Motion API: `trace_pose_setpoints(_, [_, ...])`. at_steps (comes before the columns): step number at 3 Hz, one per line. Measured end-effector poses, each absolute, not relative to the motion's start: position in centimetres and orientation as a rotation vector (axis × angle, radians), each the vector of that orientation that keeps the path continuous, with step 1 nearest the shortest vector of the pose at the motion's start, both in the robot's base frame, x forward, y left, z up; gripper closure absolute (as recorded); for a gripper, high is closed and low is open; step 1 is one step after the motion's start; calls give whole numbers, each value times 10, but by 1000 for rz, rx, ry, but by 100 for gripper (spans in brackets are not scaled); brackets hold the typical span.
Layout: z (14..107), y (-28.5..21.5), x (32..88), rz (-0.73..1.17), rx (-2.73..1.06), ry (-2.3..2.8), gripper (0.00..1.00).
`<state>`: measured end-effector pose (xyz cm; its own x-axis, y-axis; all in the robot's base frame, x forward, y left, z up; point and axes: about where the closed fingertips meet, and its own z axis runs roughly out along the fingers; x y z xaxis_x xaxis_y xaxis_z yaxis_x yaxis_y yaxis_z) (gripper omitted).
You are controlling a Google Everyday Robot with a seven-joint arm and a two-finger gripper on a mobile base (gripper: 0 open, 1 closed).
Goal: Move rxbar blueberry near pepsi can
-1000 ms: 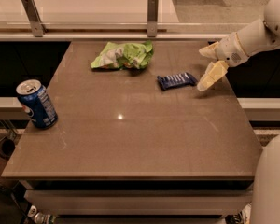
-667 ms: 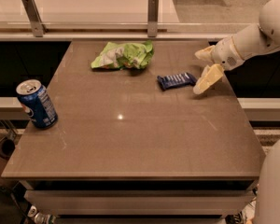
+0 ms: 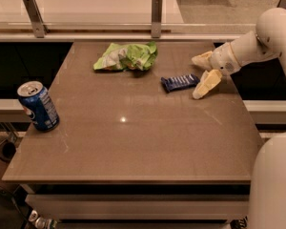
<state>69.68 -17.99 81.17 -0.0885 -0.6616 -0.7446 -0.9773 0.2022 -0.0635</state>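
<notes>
The rxbar blueberry [image 3: 180, 83] lies flat on the brown table [image 3: 133, 142], right of centre toward the back. The pepsi can [image 3: 37, 106] stands upright at the table's left edge. My gripper [image 3: 199, 78] is open just to the right of the bar, low over the table. One cream finger [image 3: 206, 84] points down-left by the bar's right end, the other [image 3: 201, 59] sits farther back. The bar is not held.
A crumpled green-and-white chip bag [image 3: 126, 56] lies at the back, left of the bar. A rail with metal posts [image 3: 156, 9] runs behind the table. The robot's white body [image 3: 271, 185] fills the lower right corner.
The arm and gripper have shifted slightly left, closer to the bar's right end. The bar, can and bag have not moved.
</notes>
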Motion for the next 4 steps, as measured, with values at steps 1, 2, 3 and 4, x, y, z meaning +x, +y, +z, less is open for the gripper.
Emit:
trace_pose_setpoints(1, [808, -171, 701, 652, -1544, 1783, 0])
trace_pose_setpoints(2, [810, -163, 701, 663, -1567, 1753, 0])
trace_pose_setpoints(3, [820, -159, 698, 636, -1586, 1733, 0])
trace_pose_setpoints(4, [830, -158, 693, 603, -1590, 1723, 0])
